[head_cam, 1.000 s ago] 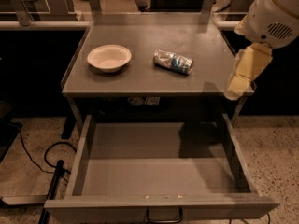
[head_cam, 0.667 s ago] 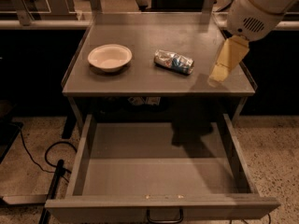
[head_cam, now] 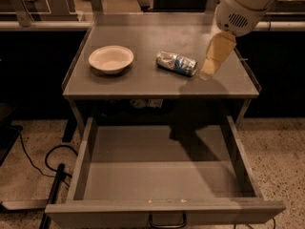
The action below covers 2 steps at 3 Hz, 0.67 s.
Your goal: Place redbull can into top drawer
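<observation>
Speckled floor [head_cam: 281,147]; the top drawer [head_cam: 157,175] stands open at frame bottom. On the desk [head_cam: 152,37] above, the redbull can [head_cam: 176,63] lies sideways at centre. My hand [head_cam: 208,71] hovers just right of it; I cannot tell how wide it is. A glancing touch could roll the can away.

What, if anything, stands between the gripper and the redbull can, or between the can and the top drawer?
Nothing visible does. The gripper hangs just right of the redbull can, only tabletop between them. The top drawer stands open below, and the bowl sits well left.
</observation>
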Each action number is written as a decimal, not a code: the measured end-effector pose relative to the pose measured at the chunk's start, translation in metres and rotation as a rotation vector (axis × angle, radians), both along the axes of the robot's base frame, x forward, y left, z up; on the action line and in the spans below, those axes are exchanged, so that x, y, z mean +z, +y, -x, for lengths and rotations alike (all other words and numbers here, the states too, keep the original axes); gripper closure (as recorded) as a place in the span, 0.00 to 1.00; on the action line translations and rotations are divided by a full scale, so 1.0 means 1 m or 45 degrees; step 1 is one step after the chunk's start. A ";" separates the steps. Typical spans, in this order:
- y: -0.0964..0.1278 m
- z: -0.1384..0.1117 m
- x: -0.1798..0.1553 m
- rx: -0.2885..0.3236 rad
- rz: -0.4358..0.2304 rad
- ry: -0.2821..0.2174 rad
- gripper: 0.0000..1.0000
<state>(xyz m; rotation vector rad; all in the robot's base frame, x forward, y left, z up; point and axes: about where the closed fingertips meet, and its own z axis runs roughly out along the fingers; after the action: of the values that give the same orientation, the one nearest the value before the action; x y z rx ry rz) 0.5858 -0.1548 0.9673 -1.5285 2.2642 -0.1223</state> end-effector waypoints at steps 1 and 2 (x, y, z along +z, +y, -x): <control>0.018 -0.014 -0.012 0.016 -0.009 0.011 0.00; 0.040 -0.038 -0.023 0.008 0.000 0.009 0.00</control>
<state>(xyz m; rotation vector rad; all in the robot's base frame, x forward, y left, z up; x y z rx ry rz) 0.6236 -0.1150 0.9441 -1.5379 2.2647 -0.1153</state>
